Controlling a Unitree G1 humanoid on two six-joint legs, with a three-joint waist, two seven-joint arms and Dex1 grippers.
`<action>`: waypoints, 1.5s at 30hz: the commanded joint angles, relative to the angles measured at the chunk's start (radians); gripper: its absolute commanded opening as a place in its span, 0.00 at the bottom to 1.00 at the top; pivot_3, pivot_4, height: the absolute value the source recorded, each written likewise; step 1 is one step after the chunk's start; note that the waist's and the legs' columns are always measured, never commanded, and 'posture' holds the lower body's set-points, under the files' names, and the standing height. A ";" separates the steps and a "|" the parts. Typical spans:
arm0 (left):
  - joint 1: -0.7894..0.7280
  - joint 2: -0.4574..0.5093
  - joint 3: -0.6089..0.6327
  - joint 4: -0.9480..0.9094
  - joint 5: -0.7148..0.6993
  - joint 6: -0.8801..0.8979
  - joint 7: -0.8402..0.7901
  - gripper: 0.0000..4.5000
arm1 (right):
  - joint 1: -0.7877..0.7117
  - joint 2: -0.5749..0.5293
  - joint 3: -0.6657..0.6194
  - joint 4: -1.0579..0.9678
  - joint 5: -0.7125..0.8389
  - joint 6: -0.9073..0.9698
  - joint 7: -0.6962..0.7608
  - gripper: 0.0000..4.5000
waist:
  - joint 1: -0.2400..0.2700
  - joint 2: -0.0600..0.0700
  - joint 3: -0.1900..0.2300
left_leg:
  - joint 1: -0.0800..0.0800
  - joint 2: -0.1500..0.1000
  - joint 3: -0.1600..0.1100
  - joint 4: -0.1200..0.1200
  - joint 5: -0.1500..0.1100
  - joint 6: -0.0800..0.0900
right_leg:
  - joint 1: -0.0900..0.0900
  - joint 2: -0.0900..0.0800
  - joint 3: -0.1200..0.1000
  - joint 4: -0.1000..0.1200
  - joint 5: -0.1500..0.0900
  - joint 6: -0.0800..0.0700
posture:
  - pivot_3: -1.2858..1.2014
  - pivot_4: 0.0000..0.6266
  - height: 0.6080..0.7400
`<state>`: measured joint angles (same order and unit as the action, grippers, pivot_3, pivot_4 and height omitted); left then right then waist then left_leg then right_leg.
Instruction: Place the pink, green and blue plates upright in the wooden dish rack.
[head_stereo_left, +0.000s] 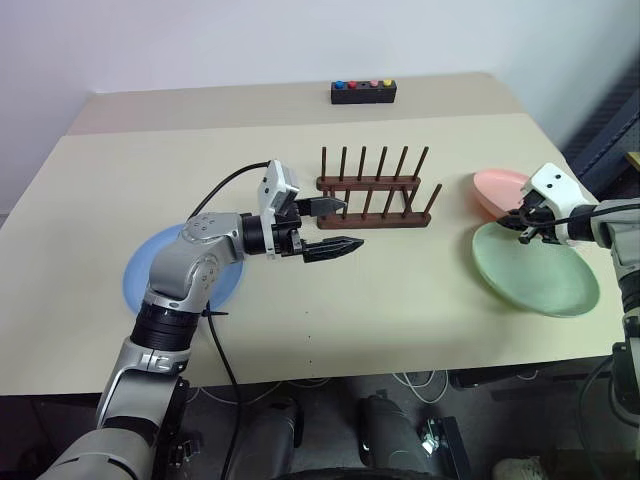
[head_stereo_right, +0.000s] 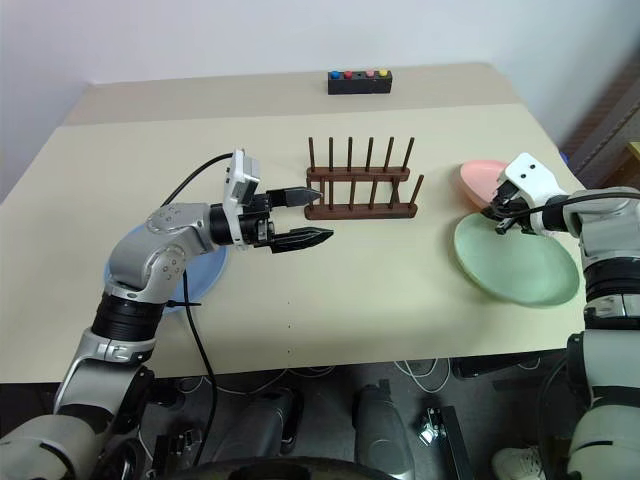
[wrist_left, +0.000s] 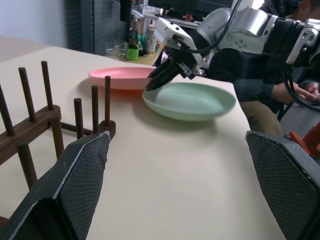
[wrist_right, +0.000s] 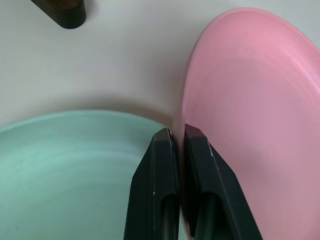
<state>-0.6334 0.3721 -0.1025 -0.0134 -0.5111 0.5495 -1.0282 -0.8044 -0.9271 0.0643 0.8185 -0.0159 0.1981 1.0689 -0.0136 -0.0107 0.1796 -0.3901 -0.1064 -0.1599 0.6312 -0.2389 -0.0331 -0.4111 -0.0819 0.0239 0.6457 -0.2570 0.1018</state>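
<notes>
The right gripper has its jaws pinched on the near rim of the pink plate, the green plate just beside them, while the left gripper gapes wide before the wooden dish rack.

Bare beige tabletop lies open between the dark brown wooden peg rack and the pale mint green round plate to its right. The left gripper, fingers spread, hangs just before the rack's left end, blocking that side.
</notes>
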 joint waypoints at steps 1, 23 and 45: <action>-0.029 -0.008 0.024 0.002 -0.003 -0.029 0.015 1.00 | -0.028 -0.022 -0.042 -0.037 0.015 -0.020 -0.007 0.01 | 0.000 0.000 0.000 | 0.000 0.000 0.000 0.000 0.000 0.000 | 0.000 0.000 0.000 0.000 0.000 0.000 | 0.52 0.24 1.00; 0.001 -0.034 0.065 0.001 0.039 -0.179 0.108 1.00 | -0.236 0.199 -0.471 -0.326 0.579 0.457 -0.189 0.01 | 0.001 0.001 0.001 | -0.001 0.000 0.000 -0.001 0.000 0.000 | -0.001 0.000 0.001 0.000 0.000 0.000 | 0.52 0.24 1.00; 0.033 -0.025 0.068 -0.033 0.023 -0.161 0.135 1.00 | -0.297 0.271 -0.727 -0.180 0.952 0.865 -0.381 0.01 | 0.001 0.002 0.001 | -0.001 0.000 0.001 -0.001 -0.001 0.002 | -0.002 0.000 0.001 0.001 0.000 0.000 | 0.52 0.24 1.00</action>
<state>-0.5945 0.3438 -0.0523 -0.0117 -0.4705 0.3885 -0.8917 -1.0634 -0.6472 -0.6391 0.6568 0.8953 1.0514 0.6846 -0.0131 -0.0091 0.1807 -0.3915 -0.1063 -0.1585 0.6303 -0.2398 -0.0314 -0.4136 -0.0821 0.0254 0.6464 -0.2568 0.1017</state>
